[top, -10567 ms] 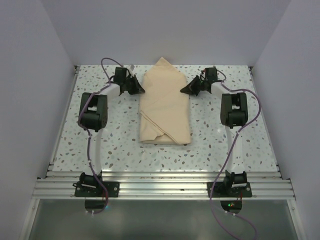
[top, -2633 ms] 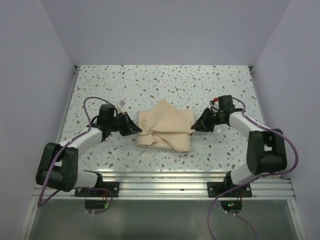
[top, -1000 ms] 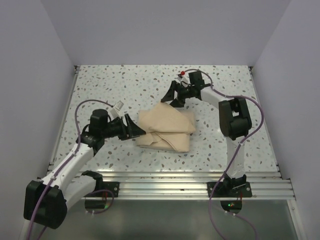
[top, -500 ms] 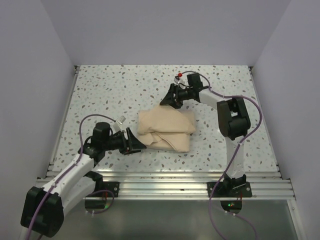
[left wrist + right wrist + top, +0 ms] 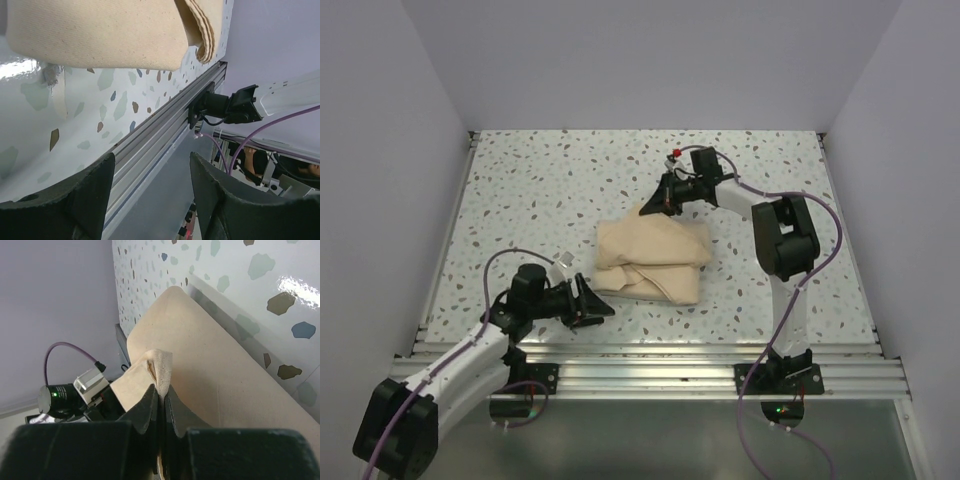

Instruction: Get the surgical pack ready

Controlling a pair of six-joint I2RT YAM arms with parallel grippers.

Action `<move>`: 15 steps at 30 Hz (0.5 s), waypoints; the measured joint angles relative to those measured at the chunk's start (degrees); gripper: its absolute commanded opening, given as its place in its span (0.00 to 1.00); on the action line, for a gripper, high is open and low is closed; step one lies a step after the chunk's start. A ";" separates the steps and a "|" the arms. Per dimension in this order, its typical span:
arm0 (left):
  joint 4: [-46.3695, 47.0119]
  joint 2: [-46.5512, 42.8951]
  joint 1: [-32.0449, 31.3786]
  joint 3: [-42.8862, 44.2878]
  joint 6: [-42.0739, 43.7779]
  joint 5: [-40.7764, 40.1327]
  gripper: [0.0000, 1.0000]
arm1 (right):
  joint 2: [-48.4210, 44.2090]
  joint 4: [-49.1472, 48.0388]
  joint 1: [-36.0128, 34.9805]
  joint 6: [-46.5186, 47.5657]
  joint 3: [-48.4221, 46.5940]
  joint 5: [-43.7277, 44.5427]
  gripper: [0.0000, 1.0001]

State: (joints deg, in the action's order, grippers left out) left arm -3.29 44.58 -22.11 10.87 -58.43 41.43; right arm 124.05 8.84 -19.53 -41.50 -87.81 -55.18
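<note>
The surgical pack is a folded tan wrap bundle lying mid-table, with a pointed flap at its far edge. My right gripper is shut on that far flap. In the right wrist view a doubled fold of the tan cloth stands pinched between the closed black fingertips. My left gripper hangs open just off the bundle's near-left corner, touching nothing. In the left wrist view its fingers stand wide apart, with the wrap above them.
An aluminium rail runs along the near edge and shows close under my left gripper as the rail. The right arm's base is bolted to it. Pale walls enclose the speckled table on three sides.
My right gripper closed on the wrap's far flap. My left arm drew back toward the near edge, away from the bundle, now open.
</note>
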 measured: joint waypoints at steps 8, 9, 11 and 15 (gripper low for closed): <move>16.79 5.95 -9.60 -5.33 -7.39 -8.92 0.64 | -0.28 -0.55 0.09 -5.31 -1.01 1.27 0.00; 19.28 7.96 -11.32 -5.38 -8.28 -10.49 0.63 | -0.28 -0.79 0.09 -5.86 -1.16 1.53 0.01; 24.57 12.44 -14.36 -5.38 -9.49 -13.22 0.63 | -0.28 -1.14 0.11 -7.02 -1.55 1.79 0.17; 34.23 20.02 -17.11 -5.44 -11.58 -16.70 0.61 | -0.28 -1.40 0.20 -8.55 -2.01 2.95 0.48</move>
State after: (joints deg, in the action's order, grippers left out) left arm 30.94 64.60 -39.22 5.43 -70.02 24.73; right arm 123.76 7.44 -19.33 -50.04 -89.82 -52.23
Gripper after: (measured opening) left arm 0.620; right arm 0.314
